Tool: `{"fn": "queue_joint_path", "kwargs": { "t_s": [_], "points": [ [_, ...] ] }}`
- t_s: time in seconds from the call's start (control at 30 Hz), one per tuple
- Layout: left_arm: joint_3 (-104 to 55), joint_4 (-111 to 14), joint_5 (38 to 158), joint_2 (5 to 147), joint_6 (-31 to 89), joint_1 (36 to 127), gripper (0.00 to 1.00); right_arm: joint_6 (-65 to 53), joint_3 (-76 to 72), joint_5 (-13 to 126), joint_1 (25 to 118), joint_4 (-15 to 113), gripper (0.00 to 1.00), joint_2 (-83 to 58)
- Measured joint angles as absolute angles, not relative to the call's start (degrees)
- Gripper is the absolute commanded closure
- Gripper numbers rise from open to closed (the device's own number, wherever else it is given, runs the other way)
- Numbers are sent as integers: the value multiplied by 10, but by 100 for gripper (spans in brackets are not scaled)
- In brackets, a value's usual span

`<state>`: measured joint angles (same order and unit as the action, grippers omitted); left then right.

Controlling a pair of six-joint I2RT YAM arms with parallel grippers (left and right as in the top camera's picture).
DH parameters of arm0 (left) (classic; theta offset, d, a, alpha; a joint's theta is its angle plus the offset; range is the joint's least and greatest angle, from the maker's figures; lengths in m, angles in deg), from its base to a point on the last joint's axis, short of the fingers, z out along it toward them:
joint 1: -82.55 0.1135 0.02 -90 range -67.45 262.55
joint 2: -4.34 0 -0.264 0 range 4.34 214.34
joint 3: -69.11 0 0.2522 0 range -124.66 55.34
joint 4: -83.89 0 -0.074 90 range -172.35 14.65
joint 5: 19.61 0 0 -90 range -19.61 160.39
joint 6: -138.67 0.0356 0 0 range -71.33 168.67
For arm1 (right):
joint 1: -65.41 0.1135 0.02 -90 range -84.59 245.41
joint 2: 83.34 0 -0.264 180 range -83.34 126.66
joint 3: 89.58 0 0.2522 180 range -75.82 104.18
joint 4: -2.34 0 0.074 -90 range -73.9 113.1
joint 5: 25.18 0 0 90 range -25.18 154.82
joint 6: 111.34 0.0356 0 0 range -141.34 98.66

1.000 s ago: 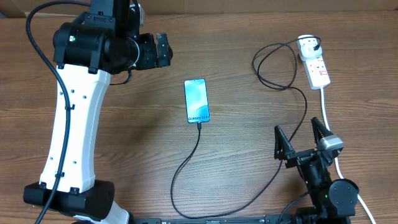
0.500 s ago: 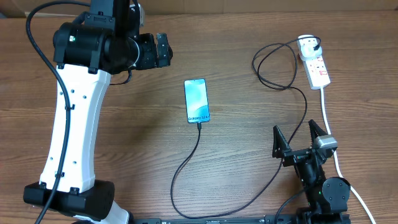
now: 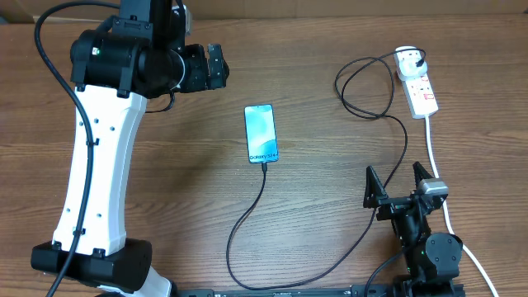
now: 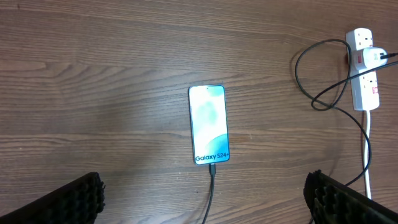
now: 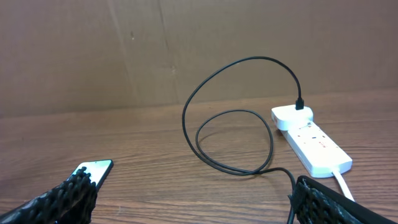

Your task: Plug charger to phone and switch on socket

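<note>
Phone (image 3: 261,134) is lying flat mid-desk (image 3: 330,49) with the screen lit. The black charger (image 3: 247,216) has its tip right up against the phone's near end, and the cable loops off to the white socket (image 3: 417,82) at the far right. Left claw (image 3: 219,66) hangs wide open and empty beyond the phone, and right claw (image 3: 393,177) is wide open too, holding nothing, just beside the socket's white cord.

overhead and left wrist look down; right wrist low, level; all share phone (image 3: 261,134)
</note>
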<state>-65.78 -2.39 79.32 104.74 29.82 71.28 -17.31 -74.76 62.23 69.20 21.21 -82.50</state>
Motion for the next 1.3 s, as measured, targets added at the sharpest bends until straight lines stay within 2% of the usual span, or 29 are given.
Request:
{"fn": "queue_joint_path", "kwargs": {
  "t_s": [0.87,1.3],
  "points": [
    [-658,-24,793,1047,298,713,0,-173,-748,623,692,212,0,-825],
    [-658,26,767,1039,311,708,0,-173,-748,623,692,212,0,-825]
  ]
}}
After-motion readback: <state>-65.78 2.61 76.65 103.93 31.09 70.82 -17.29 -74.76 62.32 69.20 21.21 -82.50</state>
